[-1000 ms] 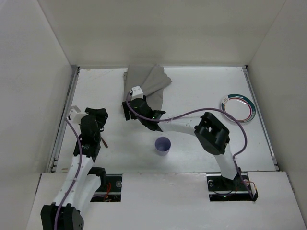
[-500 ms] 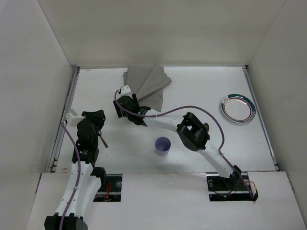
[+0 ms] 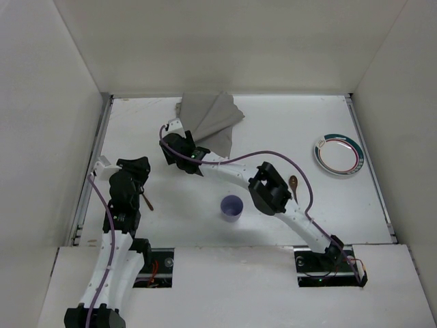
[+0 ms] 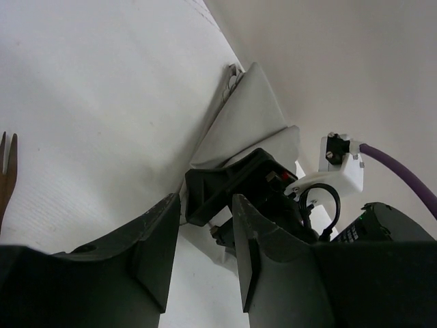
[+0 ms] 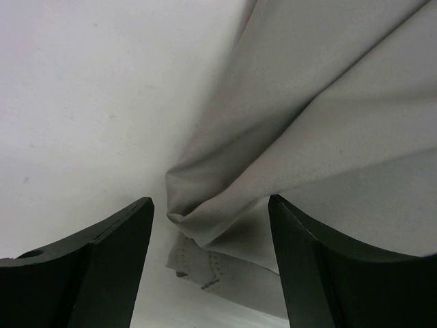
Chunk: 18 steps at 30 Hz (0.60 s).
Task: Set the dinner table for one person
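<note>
Hovering over a fold of the grey cloth (image 5: 307, 102) on the dinner table (image 3: 287, 130) far side, your right gripper (image 5: 210, 205) gapes wide, empty, while your left gripper (image 4: 205, 205) stands narrowly parted, also empty.

The white dinner table (image 3: 287, 123), with thin metal rails (image 3: 92, 179) along its sides, carries a crumpled grey cloth mat (image 3: 212, 119) at its far middle and a round plate (image 3: 339, 156) with a coloured rim near the right edge. A purple cup (image 3: 233, 208) stands upright near the front centre, a brown spoon (image 3: 293, 186) lies to its right, and a brown fork (image 3: 147, 201) lies well apart on the left.
</note>
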### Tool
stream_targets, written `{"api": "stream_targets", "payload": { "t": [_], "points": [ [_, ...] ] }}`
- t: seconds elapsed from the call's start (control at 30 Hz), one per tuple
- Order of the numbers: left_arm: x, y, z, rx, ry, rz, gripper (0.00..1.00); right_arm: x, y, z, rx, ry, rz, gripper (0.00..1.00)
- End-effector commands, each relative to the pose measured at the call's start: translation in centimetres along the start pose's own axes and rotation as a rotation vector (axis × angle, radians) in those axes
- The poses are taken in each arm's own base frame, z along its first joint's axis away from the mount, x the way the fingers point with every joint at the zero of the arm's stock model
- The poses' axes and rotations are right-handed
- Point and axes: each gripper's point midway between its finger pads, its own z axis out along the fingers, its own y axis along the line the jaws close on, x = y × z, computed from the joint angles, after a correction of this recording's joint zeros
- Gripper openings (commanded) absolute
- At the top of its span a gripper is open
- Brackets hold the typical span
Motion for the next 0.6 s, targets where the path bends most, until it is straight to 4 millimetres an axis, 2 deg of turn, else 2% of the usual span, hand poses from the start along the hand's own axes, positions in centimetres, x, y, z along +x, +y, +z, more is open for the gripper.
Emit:
{"api": "stream_targets", "payload": {
  "t": [0.0,0.03,0.17,0.27,0.33,0.47,0.57],
  "points": [
    [-0.5,-0.9,-0.1,0.04,-0.007,-0.009,0.34,-0.7,-0.5,-0.6,0.036,0.0,-0.025,0.75],
    [-0.5,-0.8,-0.1,0.038,-0.006,-0.013,0.34,-0.8,-0.5,-0.6,0.036,-0.001,-0.027,0.74],
    [-0.5,-0.3,0.1,0.017,-0.008,-0.016,0.37,-0.5,-0.3,-0.2,0.033,0.007,-0.039,0.58],
    [-0.5,0.5,0.4,-0.015,-0.007,-0.009,0.39,-0.2,-0.3,-0.1,0.039,0.013,-0.021,0.35],
    [-0.5,1.0,0.6,-0.034,-0.007,-0.011,0.42,-0.9,-0.2,-0.3,0.033,-0.01,0.005,0.22],
    [0.3,1.4,1.3,-0.062,0.03,0.019,0.47,-5.8,-0.5,-2.3,-0.01,-0.127,0.1,0.15],
    [2.7,1.3,2.3,-0.082,0.129,0.11,0.53,-10.1,-1.6,-4.5,-0.05,-0.231,0.187,0.14]
  ]
}}
